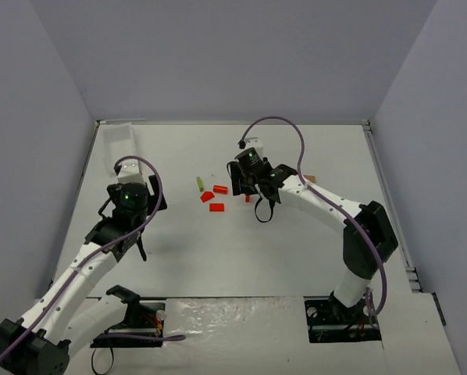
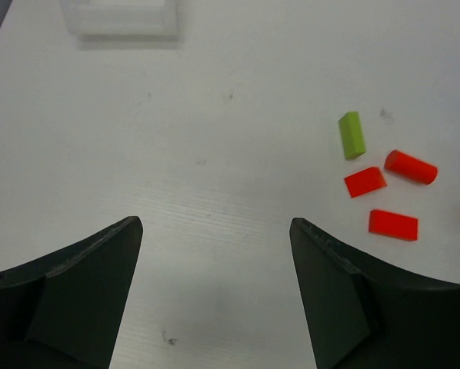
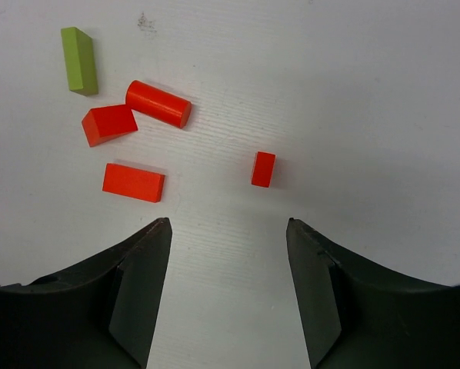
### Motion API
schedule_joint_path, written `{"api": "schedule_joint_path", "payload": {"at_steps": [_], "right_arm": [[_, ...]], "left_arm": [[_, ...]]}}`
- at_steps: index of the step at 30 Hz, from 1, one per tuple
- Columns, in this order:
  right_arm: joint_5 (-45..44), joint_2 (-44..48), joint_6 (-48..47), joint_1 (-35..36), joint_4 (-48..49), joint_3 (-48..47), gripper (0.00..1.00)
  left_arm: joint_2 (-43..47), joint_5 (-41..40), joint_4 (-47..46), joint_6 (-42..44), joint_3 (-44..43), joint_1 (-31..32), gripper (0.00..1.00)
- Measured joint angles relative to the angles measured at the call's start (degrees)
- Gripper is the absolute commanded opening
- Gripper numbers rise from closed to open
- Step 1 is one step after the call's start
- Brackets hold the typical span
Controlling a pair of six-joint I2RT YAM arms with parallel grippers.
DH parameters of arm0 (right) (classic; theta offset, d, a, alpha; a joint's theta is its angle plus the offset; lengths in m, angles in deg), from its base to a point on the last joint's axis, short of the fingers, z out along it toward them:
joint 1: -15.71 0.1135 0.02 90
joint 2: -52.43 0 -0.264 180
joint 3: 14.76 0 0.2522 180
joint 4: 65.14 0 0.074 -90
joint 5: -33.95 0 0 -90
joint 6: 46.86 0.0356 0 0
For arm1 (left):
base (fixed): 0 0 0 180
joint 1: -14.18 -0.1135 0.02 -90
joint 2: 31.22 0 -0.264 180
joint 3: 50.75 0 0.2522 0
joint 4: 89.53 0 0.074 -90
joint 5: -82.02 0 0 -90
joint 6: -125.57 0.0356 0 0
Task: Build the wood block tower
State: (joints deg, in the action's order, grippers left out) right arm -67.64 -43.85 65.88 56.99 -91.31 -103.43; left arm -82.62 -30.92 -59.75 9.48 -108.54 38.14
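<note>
The blocks lie loose and unstacked on the white table. A yellow-green stick [image 1: 200, 183], a red cylinder [image 1: 220, 189], a red wedge [image 1: 208, 196] and a flat red block [image 1: 216, 207] sit close together. A small red block [image 1: 247, 198] lies to their right, and a tan piece [image 1: 311, 178] shows beside the right arm. My right gripper [image 3: 228, 223] is open and empty, with the small red block [image 3: 263, 169] just ahead of its fingertips. My left gripper [image 2: 215, 223] is open and empty over bare table. The stick [image 2: 351, 134] and red blocks [image 2: 393, 224] are to its right.
A clear white plastic tray [image 1: 118, 144] stands at the far left of the table and shows in the left wrist view [image 2: 122, 19]. Grey walls close in the table on three sides. The right arm [image 1: 327, 203] reaches in from the right.
</note>
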Motion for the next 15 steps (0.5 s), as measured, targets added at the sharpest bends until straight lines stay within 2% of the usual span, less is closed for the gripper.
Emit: {"api": "schedule_joint_path", "payload": {"at_steps": [5,15], "right_arm": [[-0.33,-4.73,3.17,0.00,-0.51,-1.71,0.52],[-3.64,-10.48,7.56,-0.82,-1.59,-3.11,0.50]], "left_arm": [[3.56,-0.47,5.09,1.85,3.48,-0.47,0.75],[4.02,-0.94,6.73,4.53,3.47,-0.47,0.75]]}}
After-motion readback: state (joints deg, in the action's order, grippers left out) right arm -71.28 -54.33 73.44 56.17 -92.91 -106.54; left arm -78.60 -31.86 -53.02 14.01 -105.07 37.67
